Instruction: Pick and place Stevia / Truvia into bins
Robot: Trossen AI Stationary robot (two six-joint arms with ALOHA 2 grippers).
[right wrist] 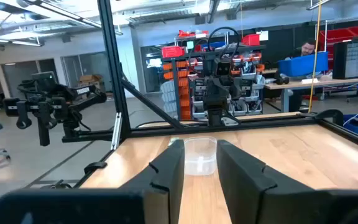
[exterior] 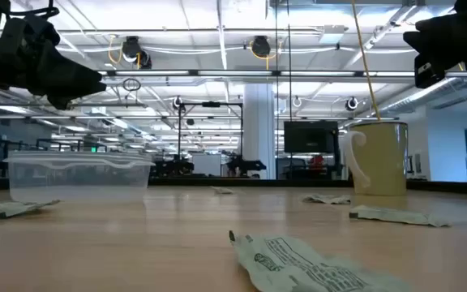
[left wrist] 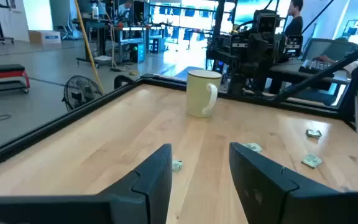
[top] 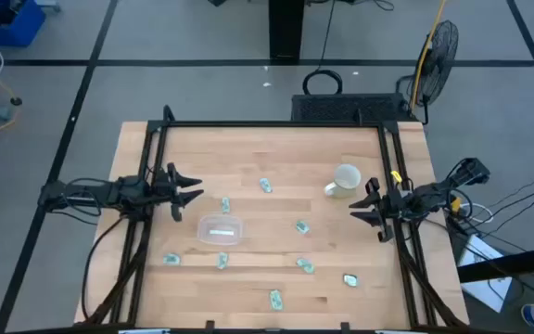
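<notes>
Both arms hang above the desk with nothing picked up: the left gripper (top: 189, 195) at the left edge and the right gripper (top: 362, 206) at the right edge, each with fingers partly open and empty. Stevia sachets (top: 301, 226) lie scattered across the wood, mostly toward the near edge. The clear bin (top: 222, 229), left of centre, is still empty (the mug (top: 344, 179) is a bystander).
</notes>
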